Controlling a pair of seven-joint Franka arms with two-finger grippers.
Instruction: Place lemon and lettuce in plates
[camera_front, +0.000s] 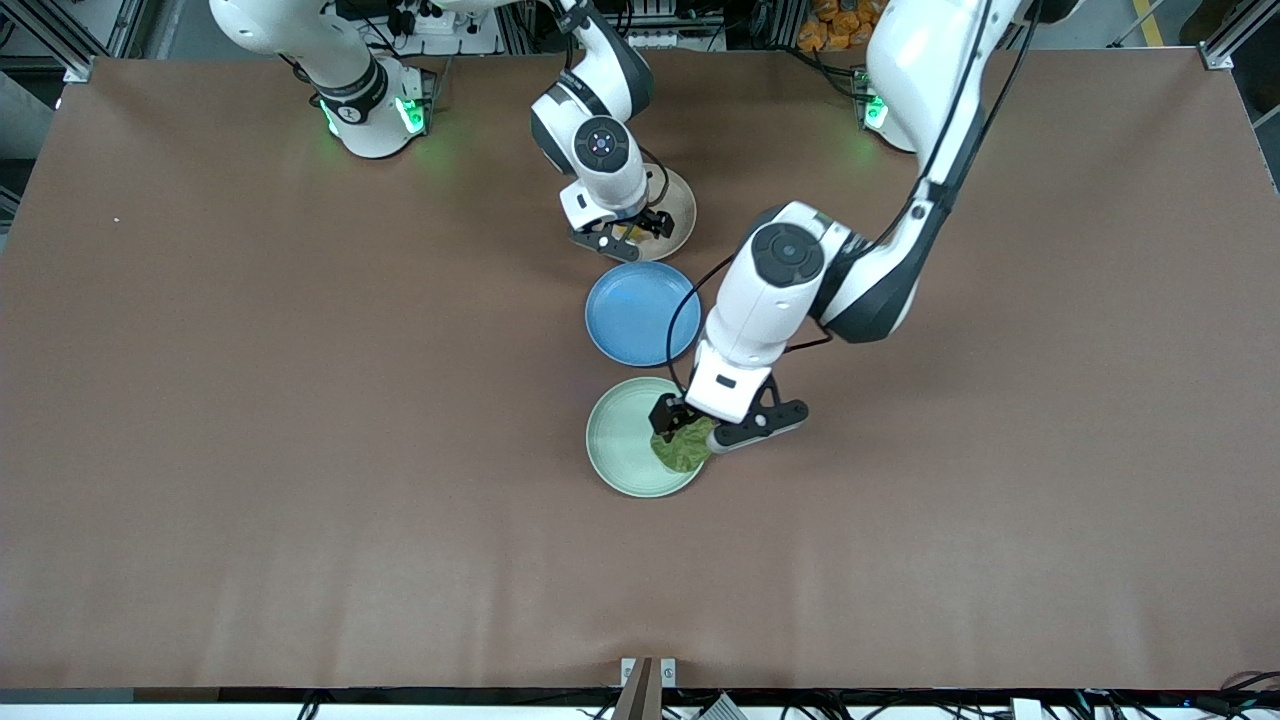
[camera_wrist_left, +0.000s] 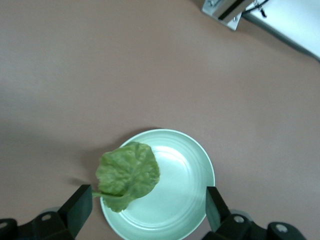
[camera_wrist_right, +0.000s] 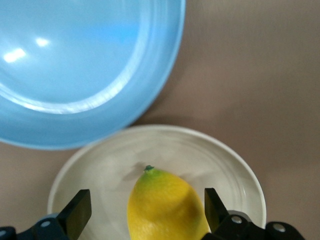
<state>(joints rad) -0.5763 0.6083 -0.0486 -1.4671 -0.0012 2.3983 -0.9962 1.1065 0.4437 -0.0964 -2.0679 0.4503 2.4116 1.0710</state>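
Lemon (camera_wrist_right: 167, 210) lies on beige plate (camera_wrist_right: 225, 160), directly between wide-open fingers of right gripper (camera_front: 625, 232), long axis pointing toward blue plate (camera_front: 640, 312). Lettuce (camera_wrist_left: 127, 175) sits on green plate (camera_wrist_left: 190, 200) w/ stem over rim; left gripper (camera_front: 715, 425) above, spread wide. Count: 1 lemon, 1 lettuce, 3 plates.

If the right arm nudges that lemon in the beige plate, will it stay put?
Probably not firmly. The lemon is a smooth oval, so it would likely roll sideways. The beige plate is shallow, so its low rim may only slow it. The open right gripper straddles it, and the skin looks slick.
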